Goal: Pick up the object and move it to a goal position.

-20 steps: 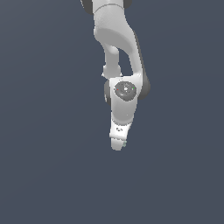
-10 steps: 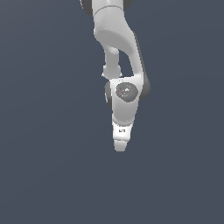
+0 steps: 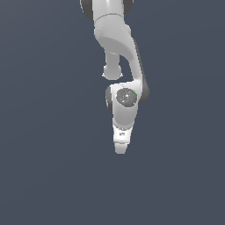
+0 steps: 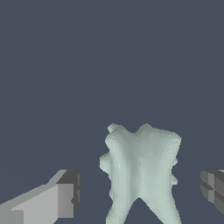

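In the wrist view the object (image 4: pixel 141 173), a pale grey-green lumpy block, lies on the dark floor between my two fingers. One fingertip (image 4: pixel 65 197) stands off one side of it and the other fingertip (image 4: pixel 213 186) off the opposite side, each with a visible gap. The gripper (image 4: pixel 139 192) is open and not touching the block. In the exterior view the white arm hangs straight down with the gripper (image 3: pixel 119 148) pointing at the floor. The block is hidden there behind the hand.
A plain dark grey-blue floor (image 3: pixel 48 176) fills both views. The white arm's links (image 3: pixel 118 39) rise to the upper edge of the exterior view. No other objects or goal marker show.
The gripper has moved a little lower in the exterior view over the last second, and the wrist has straightened slightly.
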You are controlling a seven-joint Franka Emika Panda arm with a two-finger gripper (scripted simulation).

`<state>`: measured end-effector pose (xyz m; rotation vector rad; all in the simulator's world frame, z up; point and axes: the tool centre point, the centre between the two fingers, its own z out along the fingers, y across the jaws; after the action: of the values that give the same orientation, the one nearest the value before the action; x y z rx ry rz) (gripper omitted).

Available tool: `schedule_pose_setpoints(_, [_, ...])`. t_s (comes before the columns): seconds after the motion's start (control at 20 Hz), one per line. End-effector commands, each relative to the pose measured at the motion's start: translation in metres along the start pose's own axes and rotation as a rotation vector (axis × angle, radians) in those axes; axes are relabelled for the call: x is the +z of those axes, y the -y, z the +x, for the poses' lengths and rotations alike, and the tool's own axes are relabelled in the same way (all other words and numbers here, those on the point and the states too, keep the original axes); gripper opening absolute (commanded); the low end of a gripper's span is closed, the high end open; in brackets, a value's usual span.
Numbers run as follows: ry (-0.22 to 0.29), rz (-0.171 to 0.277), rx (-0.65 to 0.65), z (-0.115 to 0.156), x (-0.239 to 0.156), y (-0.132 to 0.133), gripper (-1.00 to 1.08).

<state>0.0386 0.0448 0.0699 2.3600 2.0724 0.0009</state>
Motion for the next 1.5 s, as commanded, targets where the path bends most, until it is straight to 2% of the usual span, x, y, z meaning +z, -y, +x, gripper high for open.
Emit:
schedule_pose_setpoints(0.0, [0.000, 0.001, -0.002, 0.000, 0.014, 0.001, 1.00])
schedule_pose_setpoints(0.35, [0.000, 0.001, -0.002, 0.000, 0.028, 0.000, 1.00])
schedule_pose_setpoints(0.4, [0.000, 0.001, -0.002, 0.000, 0.028, 0.000, -1.00])
schedule_pose_setpoints(1.05, [0.000, 0.001, -0.002, 0.000, 0.028, 0.001, -1.00])
schedule_pose_setpoints(1.45, [0.000, 0.001, -0.002, -0.008, 0.026, 0.016, -1.00])
